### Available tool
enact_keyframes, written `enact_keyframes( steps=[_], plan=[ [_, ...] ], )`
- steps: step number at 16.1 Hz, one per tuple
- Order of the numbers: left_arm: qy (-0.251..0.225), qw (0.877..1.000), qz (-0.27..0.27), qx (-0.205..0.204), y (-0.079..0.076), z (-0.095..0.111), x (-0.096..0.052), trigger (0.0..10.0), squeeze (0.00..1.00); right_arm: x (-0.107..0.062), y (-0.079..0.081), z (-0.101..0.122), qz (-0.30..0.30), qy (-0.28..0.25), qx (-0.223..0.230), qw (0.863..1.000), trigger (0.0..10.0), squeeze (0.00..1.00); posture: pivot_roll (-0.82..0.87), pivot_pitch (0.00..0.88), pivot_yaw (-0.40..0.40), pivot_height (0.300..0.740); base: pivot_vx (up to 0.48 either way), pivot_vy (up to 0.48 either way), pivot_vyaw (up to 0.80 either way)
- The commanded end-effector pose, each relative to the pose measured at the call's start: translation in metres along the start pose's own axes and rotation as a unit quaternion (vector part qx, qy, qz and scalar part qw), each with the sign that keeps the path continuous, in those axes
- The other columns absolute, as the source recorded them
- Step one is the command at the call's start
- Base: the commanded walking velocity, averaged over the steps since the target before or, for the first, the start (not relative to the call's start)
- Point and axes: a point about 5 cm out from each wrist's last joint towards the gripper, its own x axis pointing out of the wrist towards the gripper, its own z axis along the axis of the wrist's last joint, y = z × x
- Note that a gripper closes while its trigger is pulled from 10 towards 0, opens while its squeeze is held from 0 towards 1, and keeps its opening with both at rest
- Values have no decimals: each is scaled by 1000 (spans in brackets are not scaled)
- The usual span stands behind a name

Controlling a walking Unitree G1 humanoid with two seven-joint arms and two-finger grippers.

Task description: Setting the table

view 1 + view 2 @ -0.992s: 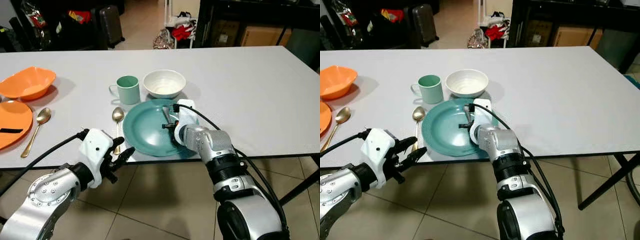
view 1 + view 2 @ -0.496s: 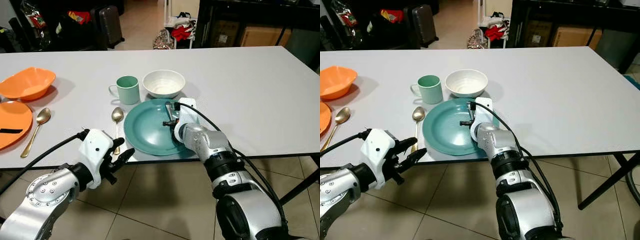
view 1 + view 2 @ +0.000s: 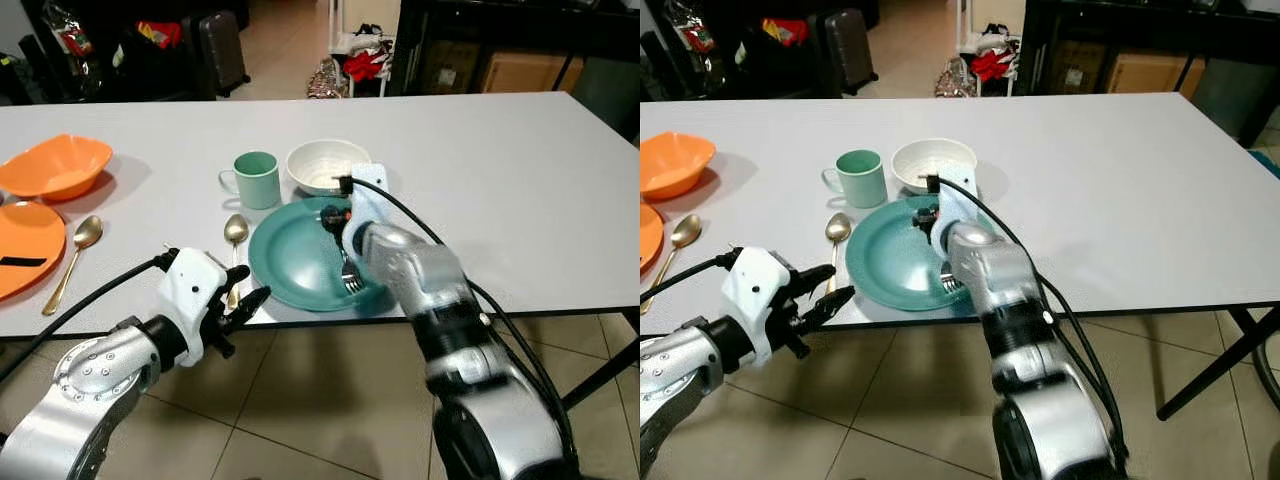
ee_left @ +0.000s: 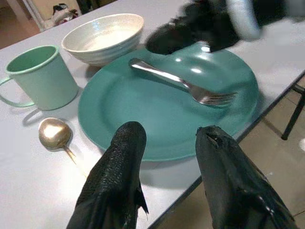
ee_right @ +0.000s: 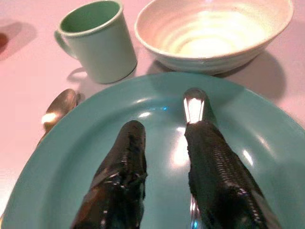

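Left wrist view: a fork (image 4: 183, 83) lies flat on the teal plate (image 4: 119, 124), tines toward the tabletop's near edge, handle toward the white bowl (image 4: 102, 36). Right gripper (image 5: 164, 157) hovers over the plate's far half, fingers parted and grasping nothing; one finger lies directly above the fork's handle. The step in hand appears to be withdrawing the right gripper after setting the fork on the plate. To do this well, the fingers should stay parted and rise clear of the handle before moving aside, since a flat, slick handle on glazed ware will likely skid or pivot under a stray touch. The right arm reaches forward over the near edge, wrist bent down toward the plate. Left gripper (image 3: 240, 305) hangs just off the near edge, its fingers apart and empty, pointing toward the plate. A mint mug (image 3: 256, 178) and a spoon (image 3: 235, 235) sit just beside the plate's left rim.
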Motion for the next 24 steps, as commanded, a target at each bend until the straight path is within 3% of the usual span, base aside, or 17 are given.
enact_keyframes(
  steps=[1,2,3,4,6,8,9,11,16,22,24],
  plan=[
    [-14,1000,12,-1,6,5,2,10000,0,-11,0,9,25,-13,-3,1000,10000,976,-15,0,68,740,0,0,0],
    [-23,999,24,-8,6,6,5,10000,0,-23,-3,15,46,-35,-12,998,10000,404,-23,0,77,740,0,0,0],
    [-31,998,48,-20,5,6,8,10000,0,-36,-6,20,65,-79,-32,994,10000,0,-32,0,86,740,0,0,0],
    [-35,994,92,-51,4,4,12,10000,0,-52,-13,22,64,-124,-66,988,10000,0,-43,0,93,740,0,0,0],
    [-41,988,127,-73,1,1,17,10000,0,-77,-21,18,60,-164,-64,982,10000,0,-76,0,110,740,0,0,0],
    [-60,987,131,-75,-3,5,24,10000,0,-98,-32,2,17,-168,-93,981,10000,0,-103,0,128,740,0,0,0],
    [-74,987,126,-73,-5,11,34,10000,0,-114,-41,-20,-16,-158,-104,982,10000,0,-127,0,148,740,0,307,0],
    [-85,986,121,-76,-6,17,43,10000,0,-129,-42,-34,-42,-164,-115,979,10000,0,-152,0,170,740,0,334,0],
    [-71,987,127,-64,-6,13,50,10000,0,-138,-44,-45,-86,-170,-83,978,10000,0,-161,0,171,740,0,339,0],
    [-66,982,161,-80,-1,8,45,10000,0,-130,-43,-38,-58,-173,-85,980,10000,0,-136,0,139,740,0,340,0],
    [-63,978,179,-86,-3,8,43,10000,0,-130,-47,-40,-55,-161,-67,983,10000,0,-98,0,96,740,0,341,0]
  ],
)
